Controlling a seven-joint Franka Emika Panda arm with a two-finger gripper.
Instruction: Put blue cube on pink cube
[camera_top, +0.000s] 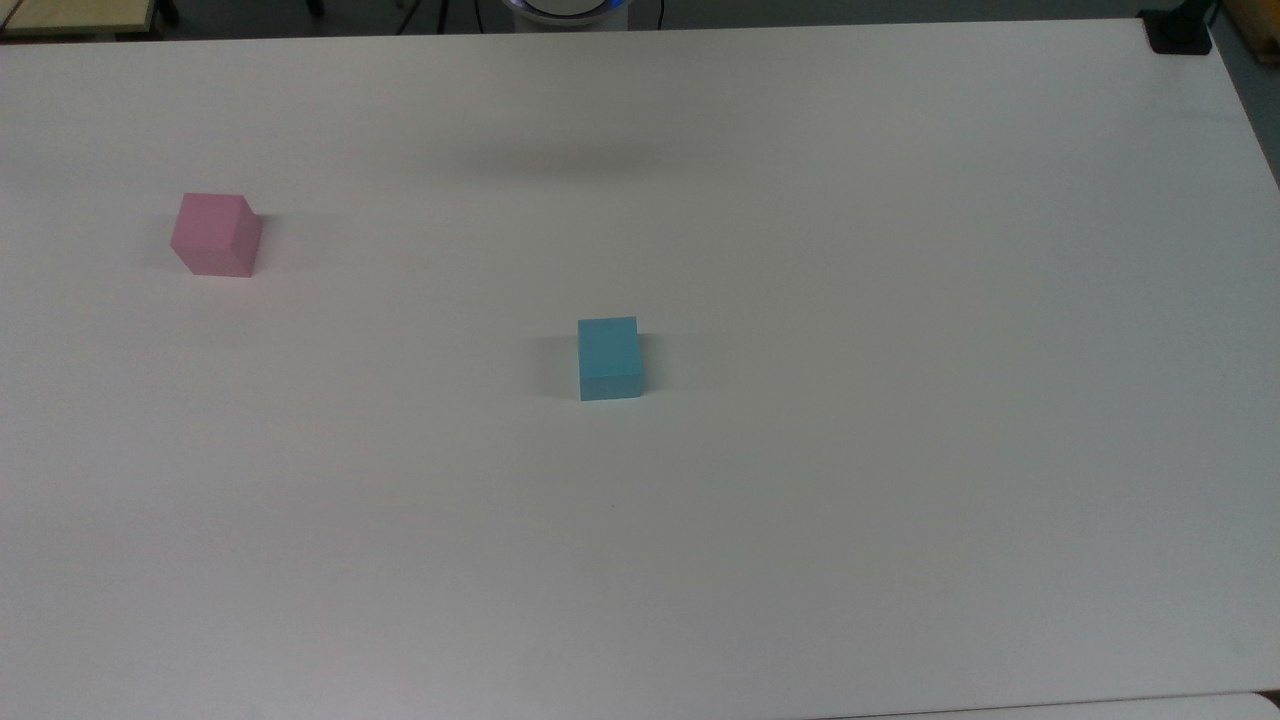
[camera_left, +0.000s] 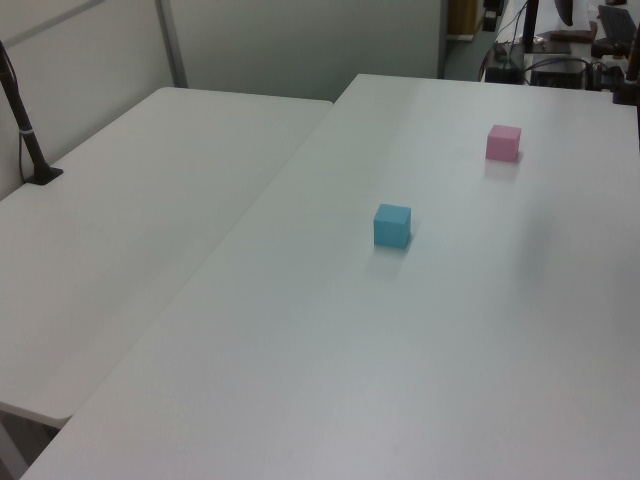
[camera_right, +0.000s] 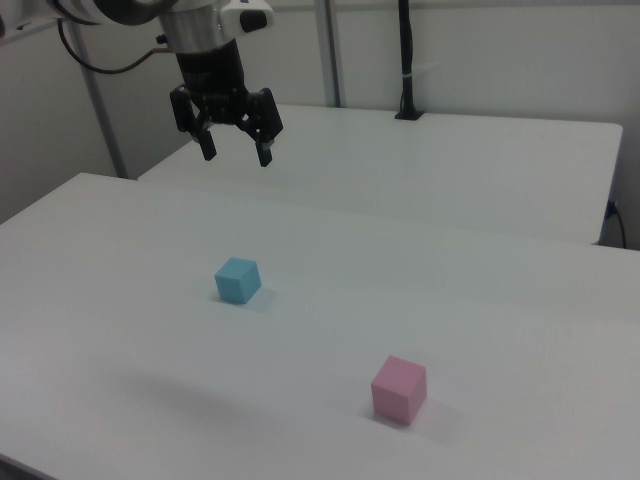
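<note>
Squarely near the middle of the white desk (camera_top: 900, 400) sits the blue cube (camera_top: 609, 358), flat on the surface with nothing touching it. The pink cube (camera_top: 215, 234) rests well apart from it, toward the top view's left and a little farther up, turned slightly so that one corner faces the camera. The left view places the blue cube (camera_left: 392, 224) nearer and the pink cube (camera_left: 503, 142) beyond it toward the left view's right, and it adds a second white desk (camera_left: 130, 230) butted against the first on the left view's left, with a black post (camera_left: 22, 125) clamped at its far edge. The right view shows the gripper (camera_right: 233, 147) hanging in the air above the desk, behind the blue cube (camera_right: 238, 279) and well clear of it, its two black fingers (camera_right: 265, 150) spread apart and holding nothing; the pink cube (camera_right: 399, 388) lies nearer the camera toward the right view's right. A soft shadow falls on the desk in the top view, above the blue cube. Nothing stands between the two cubes.
</note>
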